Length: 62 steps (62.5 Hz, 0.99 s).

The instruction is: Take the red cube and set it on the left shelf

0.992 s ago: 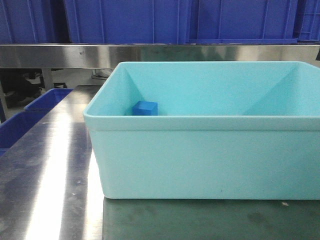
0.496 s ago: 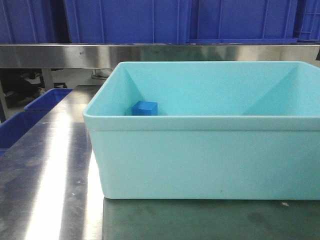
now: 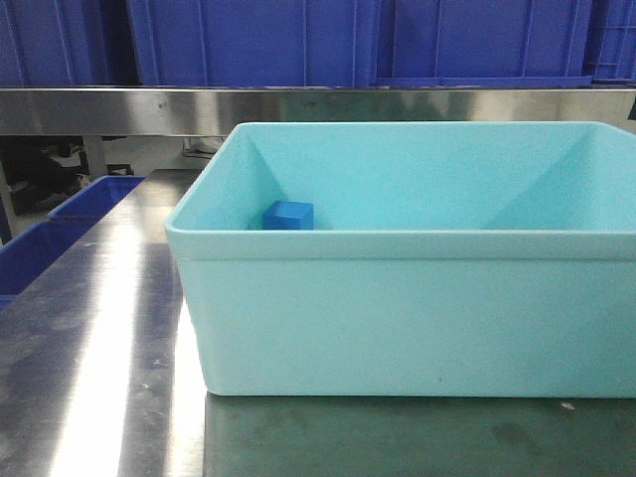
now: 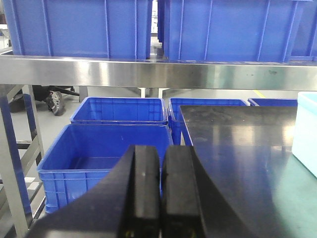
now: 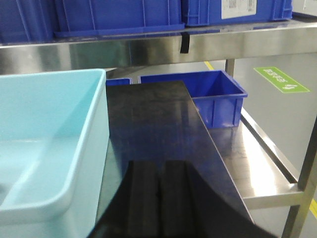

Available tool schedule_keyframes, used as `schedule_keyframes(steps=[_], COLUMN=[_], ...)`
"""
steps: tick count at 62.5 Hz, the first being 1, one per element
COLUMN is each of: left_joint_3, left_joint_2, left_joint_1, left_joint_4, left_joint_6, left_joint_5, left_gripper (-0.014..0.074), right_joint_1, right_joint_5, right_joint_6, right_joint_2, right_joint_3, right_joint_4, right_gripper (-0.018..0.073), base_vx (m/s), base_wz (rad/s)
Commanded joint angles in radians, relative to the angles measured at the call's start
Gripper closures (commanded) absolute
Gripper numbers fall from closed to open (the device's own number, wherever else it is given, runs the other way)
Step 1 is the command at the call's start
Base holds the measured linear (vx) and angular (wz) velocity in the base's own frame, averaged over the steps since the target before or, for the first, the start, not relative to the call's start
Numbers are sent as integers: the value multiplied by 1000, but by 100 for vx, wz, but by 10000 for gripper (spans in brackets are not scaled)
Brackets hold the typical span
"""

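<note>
Red cube out of sight in all three views; both grippers closed and empty at the steel table.

The left gripper [image 4: 161,191] is seen with its black fingers [image 4: 146,188] pressed together on nothing, near the left edge of the dark stainless-steel tabletop [image 4: 237,148] and facing the shiny stainless-steel left shelf [image 4: 148,74], which is loaded with deep-blue ribbed plastic bins [image 4: 79,27]. The right gripper [image 5: 158,198] is likewise pressed together, just beside the pale turquoise plastic tub [image 3: 397,308], in whose left part a small blue cube [image 3: 288,215] is seen.
</note>
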Motion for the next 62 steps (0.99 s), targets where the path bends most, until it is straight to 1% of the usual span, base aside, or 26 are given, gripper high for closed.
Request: schedule_keyframes(steps=[1,7,11,16,20,23,29,33,37,42,47,55,59,62], left_joint_3=[24,24,24,24,24,24,24,24,24,24,24,24,24,24], left_joint_2=[-12,-12,-12,-12,-12,-12,-12,-12,-12,-12,-12,-12,-12,-12], left_joint_1=[-5,-5,-5,-5,-5,-5,-5,-5,-5,-5,-5,-5,-5,-5], left_joint_4=[0,0,0,0,0,0,0,0,0,0,0,0,0,0], left_joint_6=[-5,-5,-5,-5,-5,-5,-5,-5,-5,-5,-5,-5,-5,-5], left_joint_5=[-88,-88,-88,-88,-88,-88,-88,-88,-88,-88,-88,-88,-88,-88], left_gripper=[495,495,496,495,495,496,495,495,496,495,495,496,495,496], right_joint_1=[-6,-9,-9,-9,-9,-9,-8,-7,1,27,103,238,330,388], right_joint_5=[-113,-178,-246,-391,-469,-457,-312,-187,-120,-55,95,300,433,500], right_joint_6=[-7,-7,-7,-7,-7,-7,-7,-7,-7,-7,-7,-7,-7,-7], right_joint_2=[-14,-14,-14,-14,-14,-12,20,67,133,241,376,552,650,718], right_joint_3=[-26,-26,-26,-27,-31,-52,-158,-259,-368,-522,-711,-939,-1059,-1116], right_joint_4=[-10,-10,-10,-10,-10,-10,-14,-46,-99,-127,-126,-109,-98,-91], right_gripper=[514,514,514,514,514,514,514,514,514,514,514,514,514,514], base_vx=[0,0,0,0,0,0,0,0,0,0,0,0,0,0], base_wz=[0,0,0,0,0,0,0,0,0,0,0,0,0,0])
